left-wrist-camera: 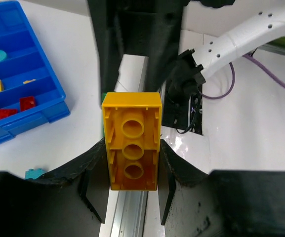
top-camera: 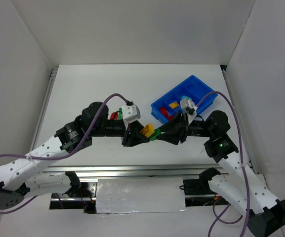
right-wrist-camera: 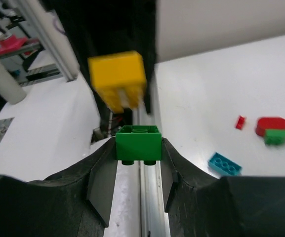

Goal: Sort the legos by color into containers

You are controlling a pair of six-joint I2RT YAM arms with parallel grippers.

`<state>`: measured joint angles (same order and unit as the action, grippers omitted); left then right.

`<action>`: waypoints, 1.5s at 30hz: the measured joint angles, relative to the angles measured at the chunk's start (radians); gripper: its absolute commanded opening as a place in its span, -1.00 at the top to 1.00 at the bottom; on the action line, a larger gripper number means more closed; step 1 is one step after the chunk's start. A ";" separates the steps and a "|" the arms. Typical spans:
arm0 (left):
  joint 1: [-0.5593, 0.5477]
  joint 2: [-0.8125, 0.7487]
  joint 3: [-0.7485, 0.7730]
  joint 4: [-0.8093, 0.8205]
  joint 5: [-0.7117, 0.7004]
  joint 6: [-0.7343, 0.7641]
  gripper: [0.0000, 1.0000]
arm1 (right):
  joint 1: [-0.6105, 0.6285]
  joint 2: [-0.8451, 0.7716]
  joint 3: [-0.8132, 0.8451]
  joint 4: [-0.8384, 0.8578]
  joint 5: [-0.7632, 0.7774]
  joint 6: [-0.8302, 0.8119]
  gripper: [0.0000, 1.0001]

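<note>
The yellow lego (left-wrist-camera: 131,140) was pinched lengthwise in the left gripper (left-wrist-camera: 132,185) and the green lego (right-wrist-camera: 138,142) was clamped in the right gripper (right-wrist-camera: 138,160), both held above the counter (top-camera: 83,89) just off the near-left corner of the blue tray (top-camera: 197,85), with the right gripper judged nearer to it

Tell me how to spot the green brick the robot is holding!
Start at the blue tray on the far right of the table, then look just nearer and left. There the right gripper pinches the green brick; the left gripper beside it holds a yellow brick instead.
</note>
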<state>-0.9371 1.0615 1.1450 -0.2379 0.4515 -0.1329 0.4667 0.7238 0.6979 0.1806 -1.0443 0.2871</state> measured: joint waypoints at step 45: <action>0.167 1.368 1.025 0.098 -0.230 -0.161 0.01 | -0.124 -0.338 0.345 -0.864 1.400 0.381 1.00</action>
<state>-0.7696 2.4290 2.1696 -0.1398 0.2211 -0.2943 0.3424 0.3855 1.0431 -0.6834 0.3557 0.6678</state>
